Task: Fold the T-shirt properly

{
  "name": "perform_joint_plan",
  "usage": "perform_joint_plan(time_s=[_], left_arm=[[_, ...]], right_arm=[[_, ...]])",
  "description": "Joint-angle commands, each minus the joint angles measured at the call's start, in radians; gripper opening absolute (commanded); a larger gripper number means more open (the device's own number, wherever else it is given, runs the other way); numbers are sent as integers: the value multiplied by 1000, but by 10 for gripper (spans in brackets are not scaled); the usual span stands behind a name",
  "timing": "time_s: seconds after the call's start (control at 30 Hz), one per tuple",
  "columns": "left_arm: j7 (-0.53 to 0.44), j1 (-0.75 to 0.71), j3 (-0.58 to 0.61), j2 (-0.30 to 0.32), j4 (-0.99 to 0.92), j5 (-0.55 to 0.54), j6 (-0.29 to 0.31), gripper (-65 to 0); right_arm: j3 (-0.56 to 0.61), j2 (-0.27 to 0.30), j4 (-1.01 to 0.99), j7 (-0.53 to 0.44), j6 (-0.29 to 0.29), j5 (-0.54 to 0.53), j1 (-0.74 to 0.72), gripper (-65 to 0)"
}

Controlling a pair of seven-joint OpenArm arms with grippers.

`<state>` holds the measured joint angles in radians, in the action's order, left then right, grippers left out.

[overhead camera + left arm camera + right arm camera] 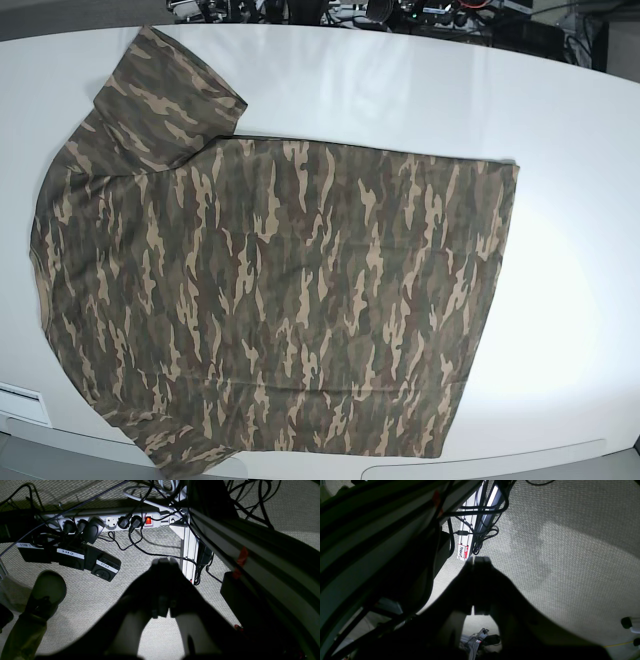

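So far nothing looks folded: the olive, brown and tan camouflage cloth T-shirt (270, 300) lies spread flat on the white desk (560, 200), one sleeve toward the far corner. Both the left tool (163, 561) and right tool (478, 559) hang clenched and empty beside the desk, over carpet, well away from the shirt; every fold remains.

The T-shirt (270, 300) lies flat across the white bench (570, 200), leaving bare bench right of it and along the far edge.
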<state>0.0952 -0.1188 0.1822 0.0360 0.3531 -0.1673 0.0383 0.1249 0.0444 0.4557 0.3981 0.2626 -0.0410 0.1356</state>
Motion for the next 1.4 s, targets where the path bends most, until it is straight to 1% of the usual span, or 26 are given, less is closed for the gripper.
perform_joint_plan(time_s=[0.0, 0.3, 0.43, 0.5, 0.53, 0.6, 0.7, 0.8, 0.87, 0.93, 0.97, 1.0, 1.07, 1.13, 1.23, 1.37], left_arm=[[-4, -3, 0, 0, 7, 2, 6, -650], [0, -3, 0, 6, 29, 2, 7, -650], [30, -5, 0, 14, 40, 2, 7, -650], [64, -6, 0, 17, 46, 3, 8, -650], [93, -8, 0, 21, 51, 5, 11, -650], [150, -22, 0, 37, 81, 34, 45, -650], [207, -70, 1, 74, 158, 63, 96, -650], [261, -142, 1, 119, 262, 37, 122, -650], [312, -201, 1, 154, 348, -10, 128, -650], [359, -266, 1, 196, 444, -57, 131, -650], [374, -301, 1, 221, 492, -77, 140, -650], [383, -337, 1, 256, 544, -95, 160, -650], [396, -416, 1, 303, 656, -142, 208, -650], [428, -495, 1, 355, 785, -181, 241, -650], [483, -603, 0, 444, 990, -206, 248, -650], [516, -735, -14, 579, 1263, -207, 247, -650]], right_arm=[[2, 3, 10, 7, 6, -2, 0, -650], [2, 3, 10, 6, 6, -2, 0, -650], [2, 3, 10, 6, 6, -2, 0, -650], [2, 3, 10, 8, 10, -1, 3, -650], [2, 6, 10, 18, 23, 10, 6, -650], [2, 6, 11, 68, 51, 43, 16, -650], [2, 12, 51, 169, 62, 49, 58, -650], [2, 28, 124, 203, 63, 41, 134, -650], [2, 45, 193, 219, 64, 31, 197, -650], [2, 59, 277, 260, 76, -3, 266, -650], [2, 66, 320, 284, 82, -23, 300, -650], [2, 73, 369, 307, 90, -48, 338, -650], [2, 84, 475, 351, 106, -92, 420, -650], [2, 90, 594, 389, 122, -125, 510, -650], [2, 92, 779, 431, 127, -127, 641, -650], [0, 103, 1045, 452, 127, -123, 812, -650]])
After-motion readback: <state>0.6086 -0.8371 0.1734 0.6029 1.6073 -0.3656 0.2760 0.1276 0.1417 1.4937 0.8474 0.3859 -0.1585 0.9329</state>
